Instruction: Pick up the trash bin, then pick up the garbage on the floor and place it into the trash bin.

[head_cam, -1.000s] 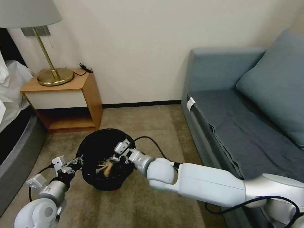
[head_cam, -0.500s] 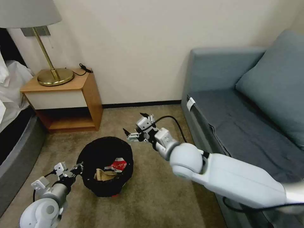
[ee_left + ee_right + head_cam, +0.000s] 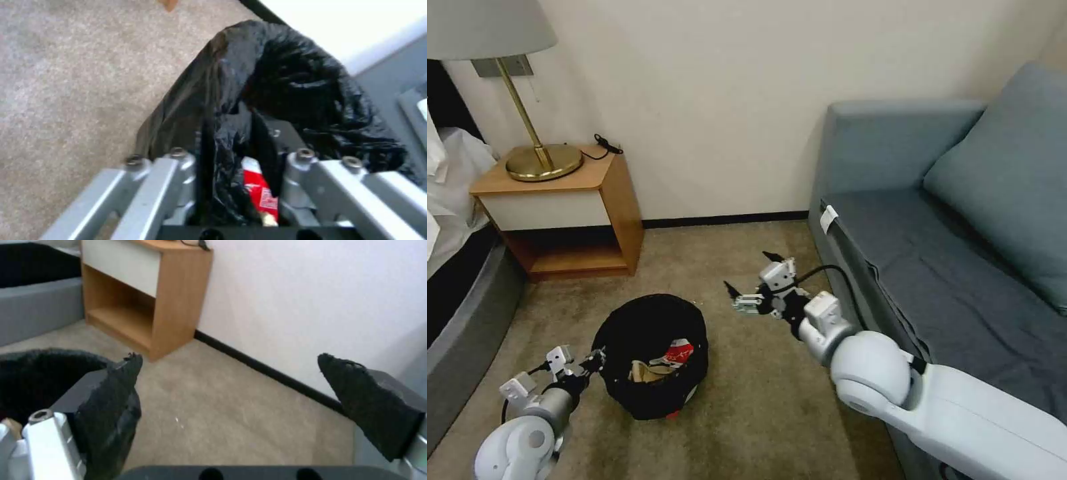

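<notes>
The left gripper [image 3: 592, 361] is opening at the near-left rim of the bin [image 3: 650, 357], which holds a red-and-white packet [image 3: 677, 351] and brown paper [image 3: 642, 372] above the carpet [image 3: 747, 413]. The right gripper [image 3: 754, 280] hovers beside the bin, jaws apart, empty.
</notes>
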